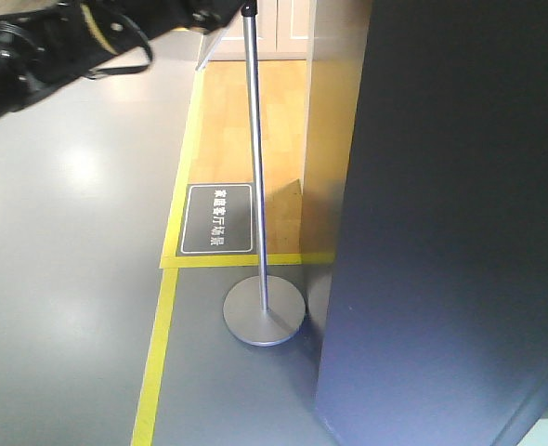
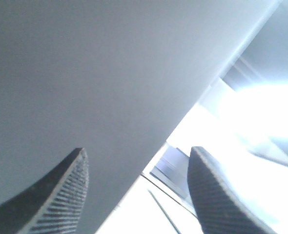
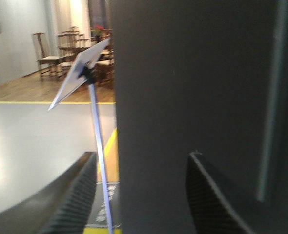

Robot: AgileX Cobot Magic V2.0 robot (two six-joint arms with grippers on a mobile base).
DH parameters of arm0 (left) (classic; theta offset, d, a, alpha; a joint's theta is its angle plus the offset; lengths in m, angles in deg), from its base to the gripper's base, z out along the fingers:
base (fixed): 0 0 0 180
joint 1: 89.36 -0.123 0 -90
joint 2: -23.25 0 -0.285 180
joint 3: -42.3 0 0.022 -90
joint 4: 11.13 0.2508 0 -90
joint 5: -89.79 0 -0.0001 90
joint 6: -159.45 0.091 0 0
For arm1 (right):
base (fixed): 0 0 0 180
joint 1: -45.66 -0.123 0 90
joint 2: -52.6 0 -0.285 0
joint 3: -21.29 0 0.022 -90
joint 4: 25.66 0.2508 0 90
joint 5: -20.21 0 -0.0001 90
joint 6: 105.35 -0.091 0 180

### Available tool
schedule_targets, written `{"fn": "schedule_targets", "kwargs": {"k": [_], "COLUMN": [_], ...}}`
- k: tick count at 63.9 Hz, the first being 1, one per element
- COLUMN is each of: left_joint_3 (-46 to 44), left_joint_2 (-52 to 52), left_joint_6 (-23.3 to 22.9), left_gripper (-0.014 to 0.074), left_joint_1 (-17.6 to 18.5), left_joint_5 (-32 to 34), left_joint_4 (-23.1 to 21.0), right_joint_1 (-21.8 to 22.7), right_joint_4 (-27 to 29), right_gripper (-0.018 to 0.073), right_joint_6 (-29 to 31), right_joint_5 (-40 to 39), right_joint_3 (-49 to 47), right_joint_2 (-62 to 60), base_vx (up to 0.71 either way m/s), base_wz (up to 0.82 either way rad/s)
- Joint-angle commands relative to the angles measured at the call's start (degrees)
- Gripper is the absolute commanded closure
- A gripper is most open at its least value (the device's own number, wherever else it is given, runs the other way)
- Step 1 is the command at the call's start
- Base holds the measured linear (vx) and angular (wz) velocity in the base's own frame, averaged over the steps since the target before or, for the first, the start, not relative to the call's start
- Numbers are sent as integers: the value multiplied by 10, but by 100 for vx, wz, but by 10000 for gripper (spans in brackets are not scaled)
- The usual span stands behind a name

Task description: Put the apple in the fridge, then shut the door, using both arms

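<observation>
**Both grippers spread beside the dark fridge**

In the front-facing view the fridge (image 1: 450,214) fills the right side as a tall dark-grey panel standing on the grey floor (image 1: 60,279). Whether this face is the door or the cabinet's side cannot be told. Just beside it, to the left, stands a sign stand (image 1: 257,186), a thin metal pole on a round flat base. A dark floor plate (image 1: 217,219) with white lettering lies near the base, on a wood-coloured strip edged with yellow tape (image 1: 158,353). A black robot arm (image 1: 32,46) crosses the upper left corner.

The left gripper (image 2: 136,156) has its ribbed fingers (image 2: 61,195) held wide apart with nothing between them. A plain grey surface covers most of its view, and glare washes out the lower right.

The right gripper (image 3: 142,156) is likewise spread and holds nothing. It faces the fridge's dark panel, with the stand's tilted white placard (image 3: 78,73) to the left. Wooden chairs (image 3: 46,58) stand well beyond.

Where the apple lies cannot be told from these views.
</observation>
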Motion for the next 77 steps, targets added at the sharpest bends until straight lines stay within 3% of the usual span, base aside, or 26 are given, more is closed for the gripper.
{"fn": "schedule_targets", "kwargs": {"k": [1, 19, 33, 51, 77], "left_joint_3": [-17, -17, -17, -17, -17], "left_joint_2": [32, 32, 32, 32, 32], "left_joint_6": [-1, -1, -1, -1, -1], "left_gripper": [171, 171, 171, 171, 171], "left_joint_1": [-17, -39, -49, -70, -78], "left_joint_5": [15, 35, 30, 31, 32], "left_joint_4": [-42, -40, -36, -12, -4], "right_joint_1": [2, 2, 2, 2, 3], "right_joint_4": [0, 1, 1, 3, 7], "right_gripper": [97, 98, 98, 98, 98], "right_joint_6": [31, 52, 53, 52, 50], "right_joint_5": [-132, -286, -295, -301, -319], "right_joint_3": [-36, -151, -253, -344, -400], "right_joint_2": [100, 369, 508, 614, 670], "base_vx": [0, 0, 0, 0, 0], "base_wz": [0, 0, 0, 0, 0]}}
